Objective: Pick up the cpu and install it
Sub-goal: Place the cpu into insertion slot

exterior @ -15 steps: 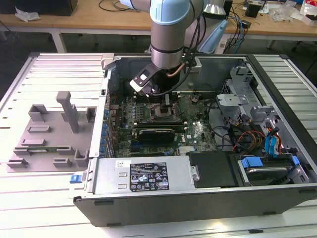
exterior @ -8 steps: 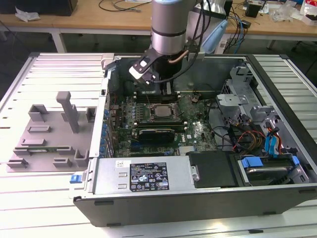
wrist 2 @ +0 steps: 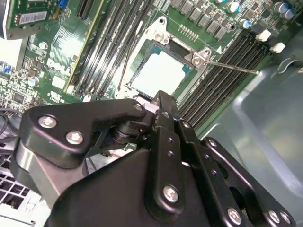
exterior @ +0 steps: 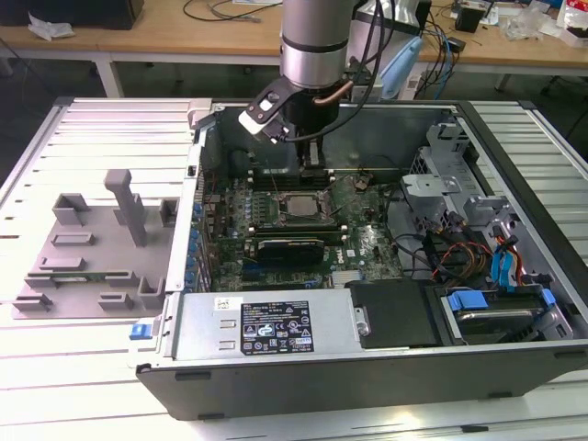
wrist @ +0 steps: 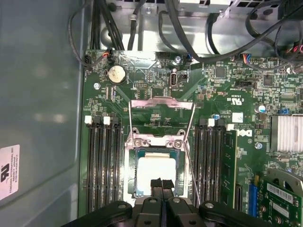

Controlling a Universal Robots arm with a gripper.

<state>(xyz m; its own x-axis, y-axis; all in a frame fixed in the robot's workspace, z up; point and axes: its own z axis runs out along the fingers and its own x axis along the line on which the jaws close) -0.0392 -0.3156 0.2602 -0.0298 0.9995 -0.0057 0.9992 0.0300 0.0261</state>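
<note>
The cpu (wrist: 154, 168) lies flat just below the closed end effector (wrist: 161, 181).

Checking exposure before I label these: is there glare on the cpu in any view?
Yes: in both wrist views the cpu glares almost white, its surface detail lost; in the exterior view it looks evenly grey, without glare.

The place can be taken for a robotics or electronics lab. An opened computer case (exterior: 367, 367) is laid on a white slatted metal surface (exterior: 101, 129) at the centre of the frame, with a robot arm (exterior: 317, 41) hung over its exposed motherboard (exterior: 367, 243). A grey moulded fixture (exterior: 92, 248) is set at the left. Loose cables (exterior: 230, 11) are strewn on a wooden surface (exterior: 165, 41) along the top edge.
</note>
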